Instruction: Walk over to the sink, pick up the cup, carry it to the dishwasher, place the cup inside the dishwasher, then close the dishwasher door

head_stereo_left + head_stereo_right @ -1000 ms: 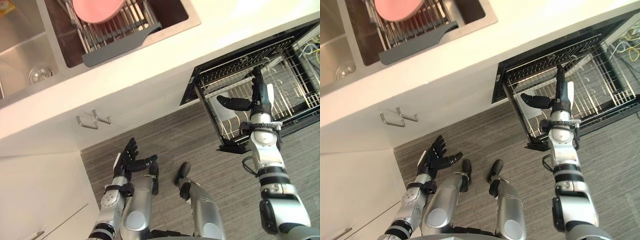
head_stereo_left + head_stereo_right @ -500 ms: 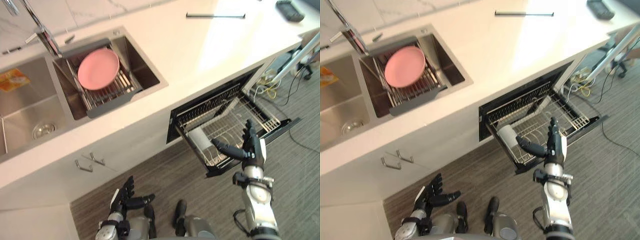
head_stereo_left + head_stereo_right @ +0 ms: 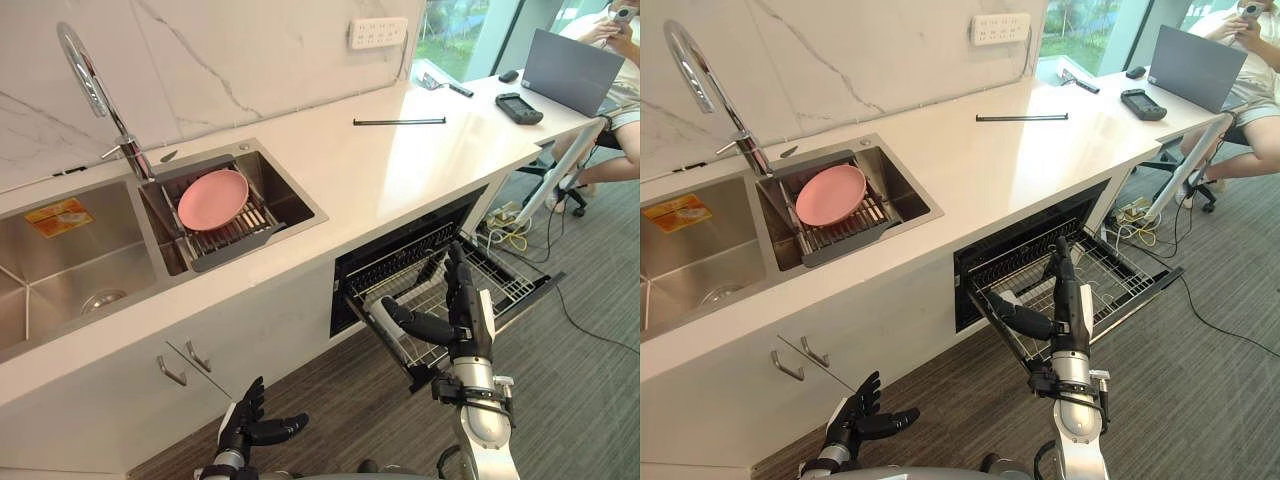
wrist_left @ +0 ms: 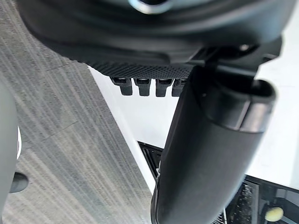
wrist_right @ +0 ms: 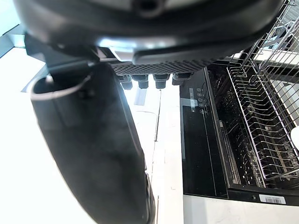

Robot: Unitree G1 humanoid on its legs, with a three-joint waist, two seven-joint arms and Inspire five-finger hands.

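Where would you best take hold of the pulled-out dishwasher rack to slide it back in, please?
Probably the dark front edge of the dishwasher rack, from the floor side, fingers over its top: it runs straight across the rack's outer end. The right hand hovers open above the wires.

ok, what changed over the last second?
Mainly the head camera tilted up, so the whole view shifted. The right hand stays open above the pulled-out dishwasher rack, the left hand stays open and low. Nothing grasped or released; pink plate unmoved.
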